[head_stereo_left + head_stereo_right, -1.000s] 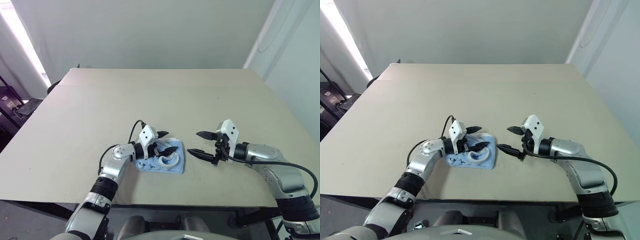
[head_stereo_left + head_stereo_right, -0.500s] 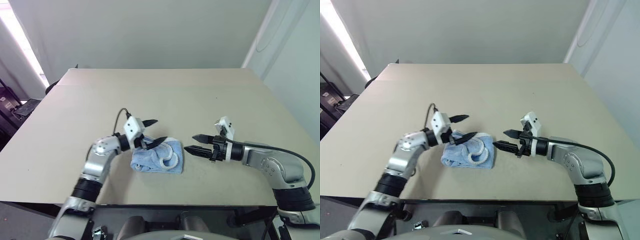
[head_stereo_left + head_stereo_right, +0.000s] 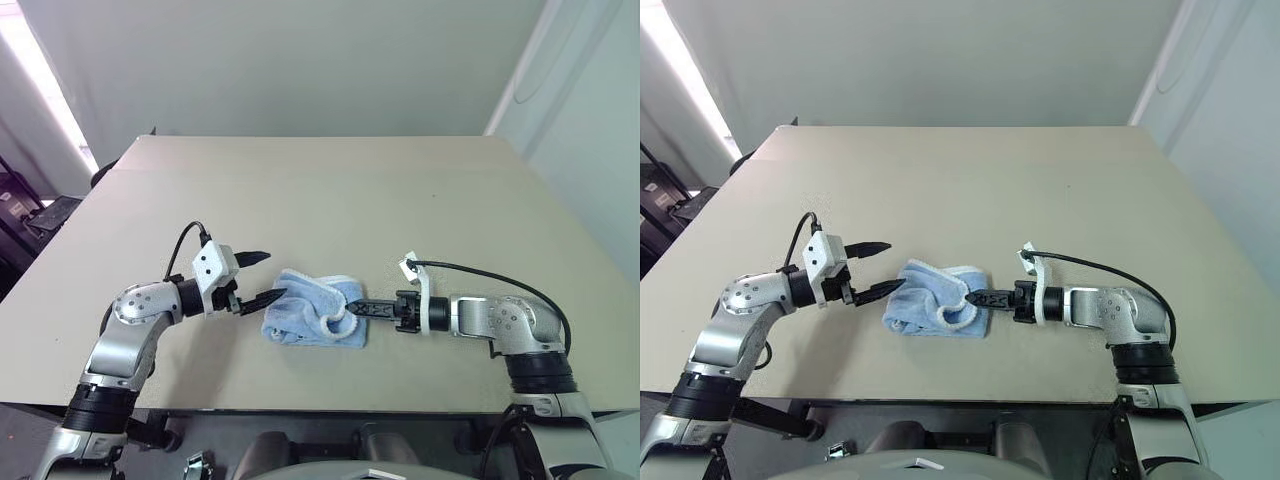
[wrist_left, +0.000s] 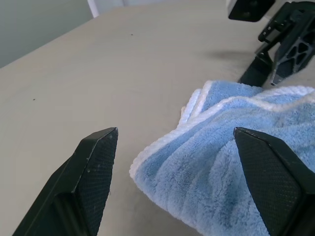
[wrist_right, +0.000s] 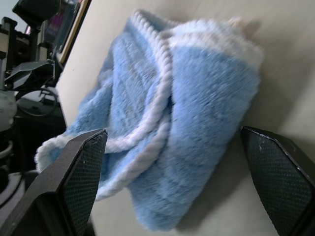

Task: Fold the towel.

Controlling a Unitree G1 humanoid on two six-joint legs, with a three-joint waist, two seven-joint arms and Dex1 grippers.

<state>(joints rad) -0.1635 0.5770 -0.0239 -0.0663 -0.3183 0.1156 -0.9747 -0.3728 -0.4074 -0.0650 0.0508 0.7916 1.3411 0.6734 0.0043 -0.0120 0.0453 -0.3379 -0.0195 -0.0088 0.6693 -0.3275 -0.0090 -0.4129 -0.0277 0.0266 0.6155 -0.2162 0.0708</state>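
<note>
The towel (image 3: 312,309), light blue with white piping, lies bunched and partly folded near the front of the table (image 3: 350,190). My left gripper (image 3: 262,277) is open just off the towel's left edge, with one fingertip close to the cloth. Its wrist view shows the towel (image 4: 221,162) ahead between the spread fingers (image 4: 93,162), holding nothing. My right gripper (image 3: 352,309) points left, low over the table at the towel's right edge. In the right wrist view it is open wide, and the towel (image 5: 167,123) lies between and ahead of its fingers (image 5: 83,172).
The table's front edge (image 3: 330,408) runs close below the towel. Dark equipment (image 3: 30,215) stands off the table's left side. Pale walls close the back and right. The tabletop stretches bare behind and to both sides of the towel.
My left gripper has come off the towel and moved left and up. My right gripper has rolled, dropped and moved left to the towel's right edge. The towel stays bunched.
</note>
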